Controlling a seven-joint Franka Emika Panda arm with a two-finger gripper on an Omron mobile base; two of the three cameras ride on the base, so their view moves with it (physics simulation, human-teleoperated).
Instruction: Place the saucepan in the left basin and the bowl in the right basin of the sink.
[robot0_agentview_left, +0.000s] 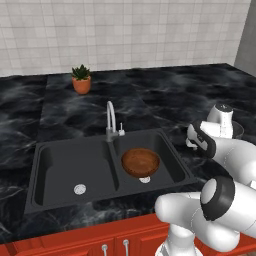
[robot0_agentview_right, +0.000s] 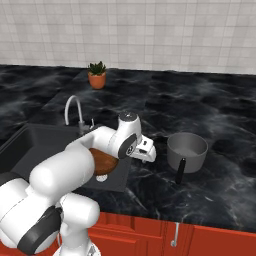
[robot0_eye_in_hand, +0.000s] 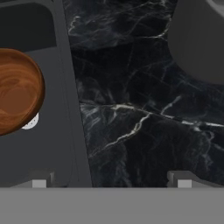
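Observation:
The reddish-brown wooden bowl (robot0_agentview_left: 141, 162) (robot0_agentview_right: 105, 162) (robot0_eye_in_hand: 15, 89) lies in the narrower right basin (robot0_agentview_left: 169, 161) (robot0_eye_in_hand: 48, 148) of the black sink (robot0_agentview_left: 30, 202), partly over its silver drain (robot0_eye_in_hand: 30, 121). The wider left basin (robot0_agentview_left: 70, 167) holds nothing but its drain. The grey saucepan (robot0_agentview_right: 187, 149) (robot0_eye_in_hand: 197, 39) stands upright on the counter to the right of the sink, its black handle (robot0_agentview_right: 180, 172) pointing toward the front edge. My gripper (robot0_agentview_right: 146, 153) (robot0_eye_in_hand: 111, 181) hangs open over the bare counter between the sink rim and the saucepan, with nothing between its fingers.
A silver gooseneck faucet (robot0_agentview_left: 110, 119) (robot0_agentview_right: 73, 107) rises behind the divider. A small terracotta plant pot (robot0_agentview_left: 81, 80) (robot0_agentview_right: 97, 76) stands far back on the black marble counter (robot0_eye_in_hand: 131, 109). A tiled wall closes the back. Red cabinet fronts run below the counter's front edge.

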